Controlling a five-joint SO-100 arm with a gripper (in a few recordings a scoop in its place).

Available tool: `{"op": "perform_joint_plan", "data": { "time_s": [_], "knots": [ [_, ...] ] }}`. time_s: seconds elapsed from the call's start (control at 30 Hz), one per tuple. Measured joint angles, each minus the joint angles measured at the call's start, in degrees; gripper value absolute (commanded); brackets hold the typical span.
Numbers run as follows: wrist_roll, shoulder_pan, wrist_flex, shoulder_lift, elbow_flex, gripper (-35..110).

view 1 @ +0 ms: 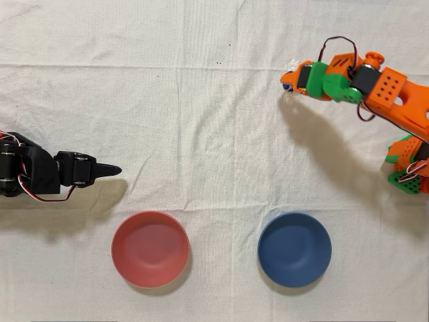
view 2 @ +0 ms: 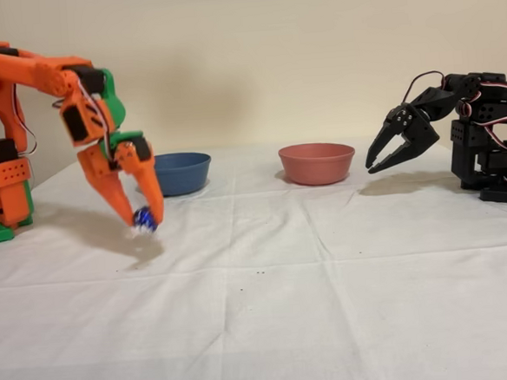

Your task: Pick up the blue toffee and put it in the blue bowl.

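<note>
Fixed view: the orange gripper [view 2: 142,217] pinches the blue toffee [view 2: 144,218] between its fingertips, lifted just clear of the white cloth [view 2: 262,311], nearer the camera than the blue bowl [view 2: 179,173]. Overhead view: blue bowl [view 1: 294,249] and red bowl [view 1: 149,248] sit side by side, well apart, both holding nothing.

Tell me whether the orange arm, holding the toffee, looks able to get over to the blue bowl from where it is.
Probably yes. The gripper holds the blue toffee lifted off the cloth, and in the overhead view only bare cloth lies between it and the blue bowl. The red bowl sits off to the side.
</note>
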Motion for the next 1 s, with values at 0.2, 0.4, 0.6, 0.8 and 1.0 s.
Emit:
{"op": "perform_joint_plan", "data": {
  "time_s": [0.2,0.4,0.6,0.8,1.0],
  "knots": [
    [-1.14,-5.54,5.45,4.22,-6.06,12],
    [-2.72,-13.89,8.44,6.5,-11.16,12],
    [-2.55,-23.29,11.07,6.59,-16.61,12],
    [-0.97,-33.75,14.68,6.5,-22.06,12],
    [2.02,-44.91,16.52,6.5,-25.05,11]
  ]
}}
